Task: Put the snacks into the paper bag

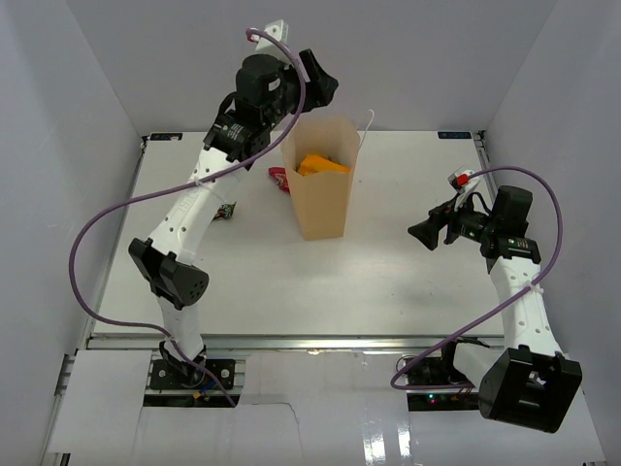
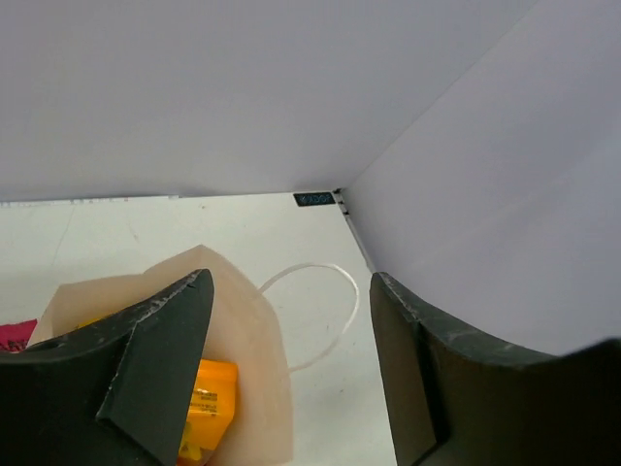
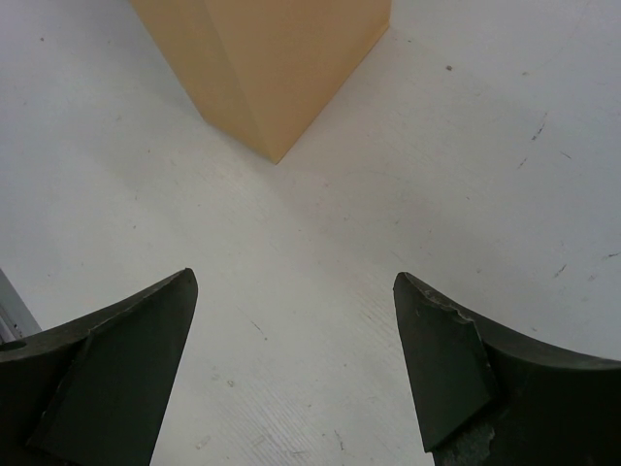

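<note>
Purple cable (image 1: 85, 254) looping down the left side of the overhead view, beside the left arm (image 1: 184, 218), which climbs from the bottom edge toward the upper centre. Just right of that arm, on the white table (image 1: 388, 291), a small dark packet (image 1: 226, 210), too small to make out further. Further right, a red packet (image 1: 278, 178) flat on the table by the left wall of the paper bag (image 1: 320, 204); touching or only just beside, cannot tell. Paper bag upright at upper centre, mouth open, with an orange bag (image 1: 322, 165) inside and showing at the rim. At the bag's upper right corner, a thin white string handle (image 1: 370, 120) sticking up. Just above the mouth in the frame, the left gripper (image 1: 325, 87). In the left wrist view, jaws spread wide with nothing between them, the bag's mouth and the orange bag at lower left, the handle loop standing up past the rim. Right of centre in the overhead view, well apart from the paper bag, the right gripper (image 1: 419, 234), pointing left toward it. In the right wrist view, jaws likewise spread wide and empty over bare table, with the bag's lower corner at top centre.
</note>
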